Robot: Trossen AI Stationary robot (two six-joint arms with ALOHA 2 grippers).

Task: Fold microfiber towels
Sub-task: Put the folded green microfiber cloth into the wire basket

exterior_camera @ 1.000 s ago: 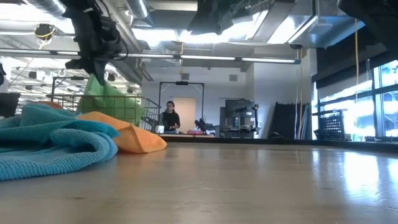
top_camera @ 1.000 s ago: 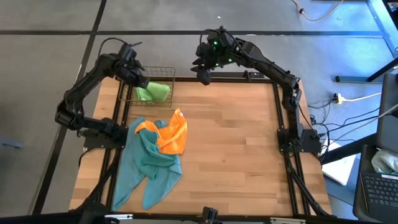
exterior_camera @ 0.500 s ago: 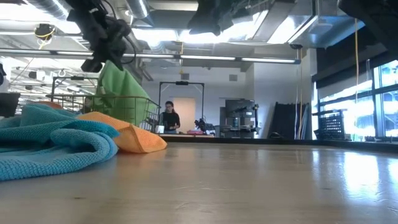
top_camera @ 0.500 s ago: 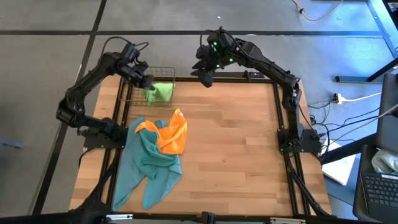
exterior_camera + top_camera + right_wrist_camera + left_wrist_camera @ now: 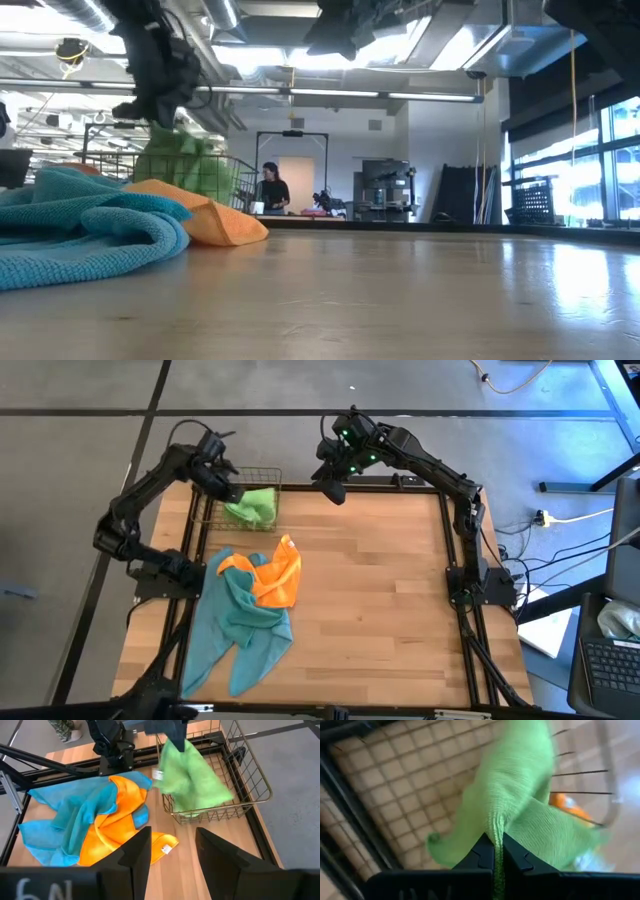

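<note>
A lime green towel (image 5: 254, 507) hangs in a gold wire basket (image 5: 268, 487) at the table's far left, and my left gripper (image 5: 229, 490) is shut on it from above. The low view shows that gripper (image 5: 153, 92) over the green towel (image 5: 186, 160). An orange towel (image 5: 277, 573) lies crumpled on teal towels (image 5: 238, 622) on the table's left half. My right gripper (image 5: 334, 487) hovers open and high over the far edge, clear of every cloth. My left gripper pinches a bunched fold of the green towel (image 5: 495, 826) between its two fingers (image 5: 483, 854), coming steeply from above. The cloth hangs slack below the fingers, and its lower part (image 5: 202, 791) spreads inside the basket.
The basket's wire walls (image 5: 251, 784) stand around the green towel. The orange towel (image 5: 115, 831) and the teal towels (image 5: 69, 814) lie just near of the basket. Bare wood (image 5: 380, 590) fills the table's middle and right. A person (image 5: 271, 187) stands far off in the room.
My left gripper, still shut on the green towel, drew it up and toward the table's right, then sank back; the towel now hangs lower in the basket. My right gripper has tipped a little in place and stays open.
</note>
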